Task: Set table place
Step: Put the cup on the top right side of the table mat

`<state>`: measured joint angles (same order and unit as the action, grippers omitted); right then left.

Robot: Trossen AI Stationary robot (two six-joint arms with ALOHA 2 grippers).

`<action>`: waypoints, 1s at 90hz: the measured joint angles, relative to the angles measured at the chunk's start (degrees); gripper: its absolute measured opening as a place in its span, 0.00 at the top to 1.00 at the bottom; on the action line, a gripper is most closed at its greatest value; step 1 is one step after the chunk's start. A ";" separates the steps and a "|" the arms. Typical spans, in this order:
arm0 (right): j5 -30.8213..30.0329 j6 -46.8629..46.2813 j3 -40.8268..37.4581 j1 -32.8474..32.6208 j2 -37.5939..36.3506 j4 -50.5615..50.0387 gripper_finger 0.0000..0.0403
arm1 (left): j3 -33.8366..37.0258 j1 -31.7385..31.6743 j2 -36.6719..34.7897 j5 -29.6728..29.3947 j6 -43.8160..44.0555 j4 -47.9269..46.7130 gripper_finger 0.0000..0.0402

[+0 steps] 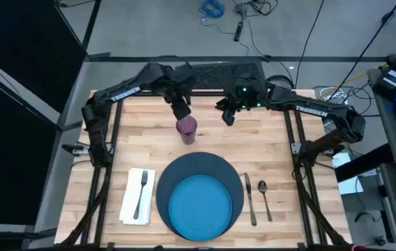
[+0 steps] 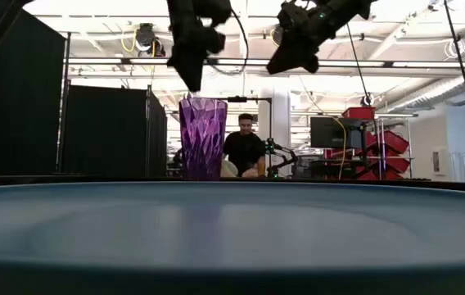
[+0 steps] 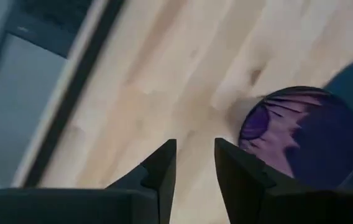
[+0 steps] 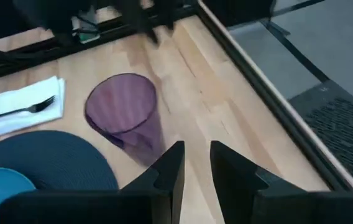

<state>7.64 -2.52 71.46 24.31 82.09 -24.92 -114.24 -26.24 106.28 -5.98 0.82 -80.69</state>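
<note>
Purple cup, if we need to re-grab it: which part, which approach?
Probably the rim. The purple cup stands upright on the table with its mouth open, apart from the mat. Come straight down with the left hand, already beside it, one finger inside and one outside the wall.

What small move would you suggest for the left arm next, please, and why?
Probably lift the left gripper up and back toward its base. The purple cup stands upright beyond the mat, free of the narrowly parted fingers; plate, napkin, fork, knife and spoon look placed.
</note>
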 joint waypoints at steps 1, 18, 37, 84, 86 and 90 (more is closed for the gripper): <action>0.10 -0.22 0.00 -0.14 0.29 0.29 0.84 | -0.20 -0.07 -0.26 -0.52 -0.04 -0.35 0.77; 6.18 -4.54 0.02 -0.43 6.74 2.12 0.84 | -0.11 -1.05 -7.42 -6.58 0.78 -2.40 0.77; 6.55 -4.65 3.01 -0.43 11.46 3.34 0.82 | 1.77 -1.49 -15.37 -8.57 3.24 -1.28 0.77; 7.65 -13.77 15.68 -0.54 22.81 -2.10 0.45 | 17.47 -1.68 -26.75 -10.95 3.08 3.65 0.77; 7.65 -13.75 16.19 -0.68 23.21 -2.48 0.45 | 17.91 -1.74 -26.79 -10.95 2.91 3.68 0.77; 7.57 -13.69 17.22 -0.78 24.08 -3.02 0.44 | 18.48 -1.95 -26.84 -10.95 2.91 3.54 0.77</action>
<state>15.20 -16.21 88.68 23.53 106.17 -27.94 -95.76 -28.19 79.44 -16.93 3.73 -77.15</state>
